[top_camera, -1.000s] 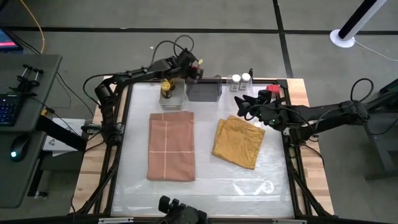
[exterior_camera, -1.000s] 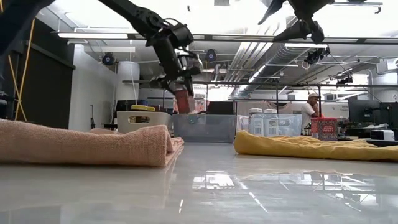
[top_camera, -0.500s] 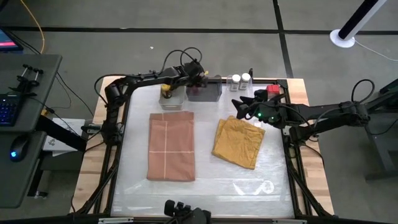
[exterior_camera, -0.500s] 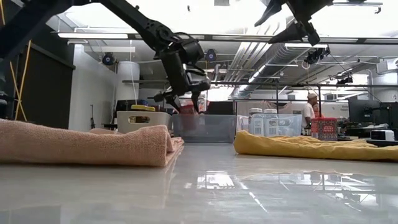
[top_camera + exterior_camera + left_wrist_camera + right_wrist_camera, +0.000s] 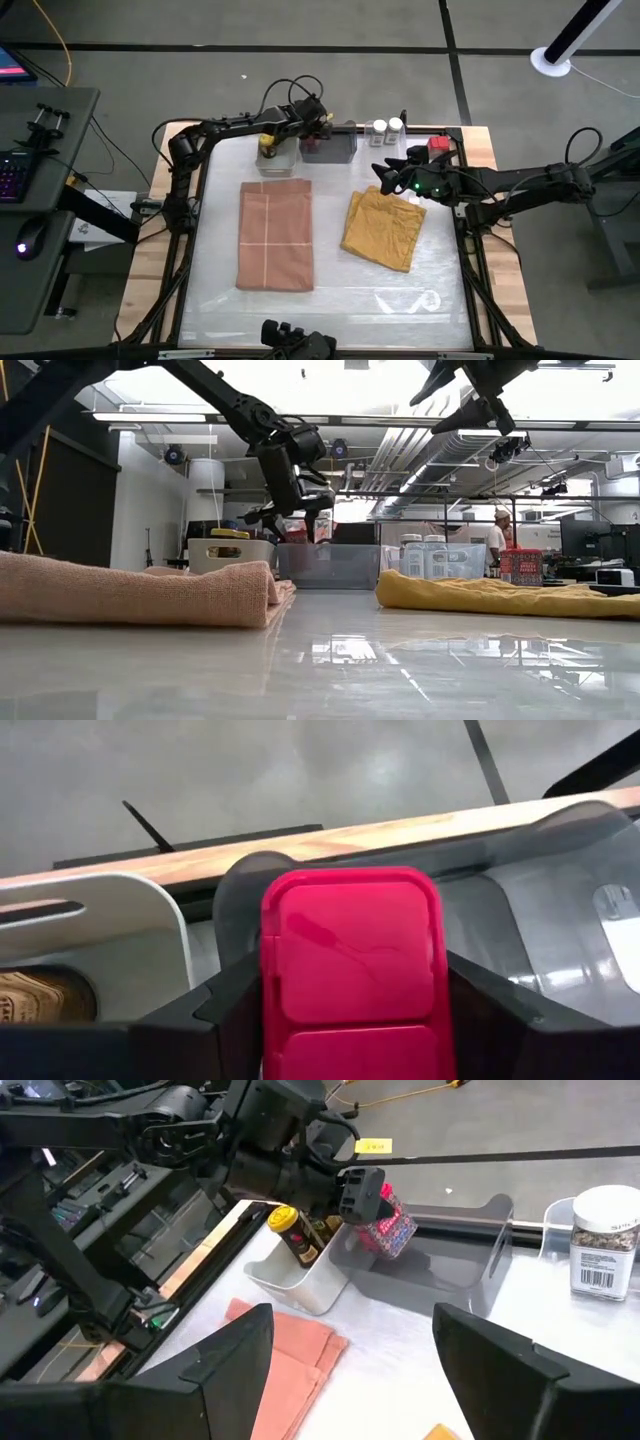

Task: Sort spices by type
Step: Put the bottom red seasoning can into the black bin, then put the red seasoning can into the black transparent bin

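Note:
My left gripper (image 5: pixel 313 130) hangs over the grey see-through bin (image 5: pixel 337 150) at the table's far edge, shut on a red tin (image 5: pixel 350 960) that reaches down inside the bin (image 5: pixel 385 1228). To the bin's left, a white bin (image 5: pixel 275 158) holds a yellow-lidded dark jar (image 5: pixel 295 1235). Two white-topped shakers (image 5: pixel 387 128) stand in a clear bin to the grey bin's right. A second red tin (image 5: pixel 438 145) stands near the far right corner. My right gripper (image 5: pixel 392 172) hovers open above the far edge of the mustard cloth (image 5: pixel 385 228). My left gripper pinches the red tin between its two fingers (image 5: pixel 228 1002), one on each long side, near the lid end (image 5: pixel 350 920). The fingers slant down from above and from the table's left. The tin hangs tilted inside the grey bin; whether its lower end touches the floor I cannot tell.
A folded pink cloth (image 5: pixel 275 235) lies left of centre, with the mustard cloth to its right. A black frame rail (image 5: pixel 470 250) runs around the table. A person (image 5: pixel 497 535) shows in the room beyond the far edge. Bare tabletop lies toward the near edge (image 5: pixel 330 305).
My left gripper has carried the red tin down and a little toward the near edge, from above the bins' far side into the grey bin, turning at the wrist as it went. My right gripper has shifted slightly toward the near edge.

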